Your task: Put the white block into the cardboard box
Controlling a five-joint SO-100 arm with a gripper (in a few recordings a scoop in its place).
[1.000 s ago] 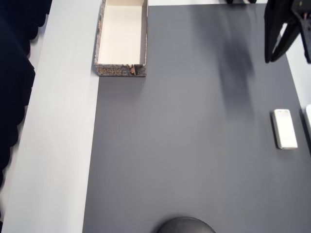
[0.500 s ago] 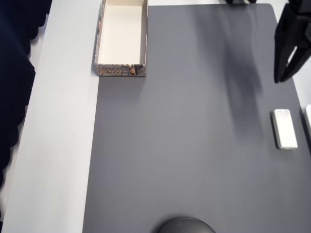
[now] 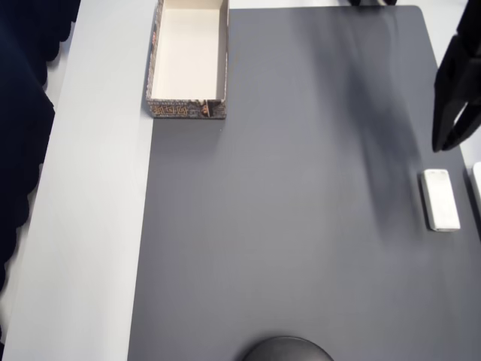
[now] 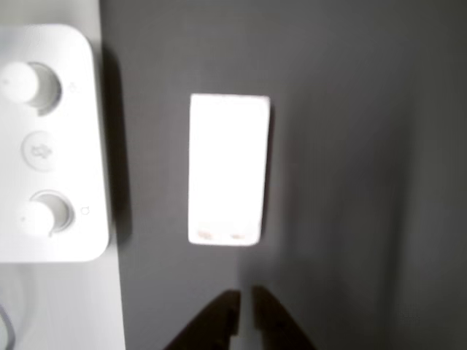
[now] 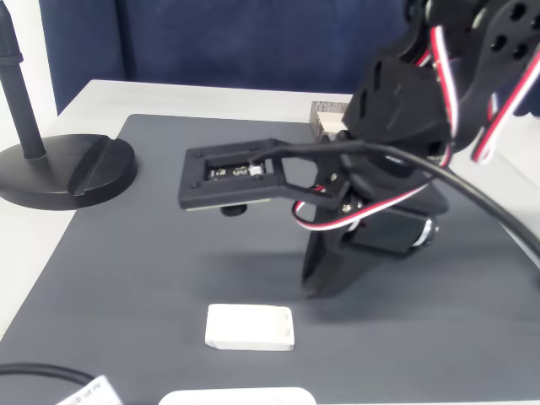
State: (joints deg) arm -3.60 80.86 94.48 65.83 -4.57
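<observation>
The white block (image 3: 440, 199) lies flat on the dark mat near its right edge, with nothing gripping it. In the wrist view the white block (image 4: 228, 168) sits just ahead of my gripper (image 4: 244, 317), whose black fingers are shut with a hair-thin gap and nothing between them. In the overhead view my gripper (image 3: 445, 143) hangs a little above the block in the picture. In the fixed view my gripper (image 5: 319, 285) hovers just right of the white block (image 5: 250, 327). The cardboard box (image 3: 218, 53) stands at the mat's top left corner, far from the block.
A bigger white device with two knobs (image 4: 44, 146) lies right beside the block, at the picture's edge (image 3: 477, 188). A black round stand base (image 5: 67, 169) sits at one end of the mat (image 3: 285, 210). A white table strip (image 3: 90, 226) borders the mat.
In the overhead view my gripper has moved down the right side of the picture towards the white block. Block and box have not moved.
</observation>
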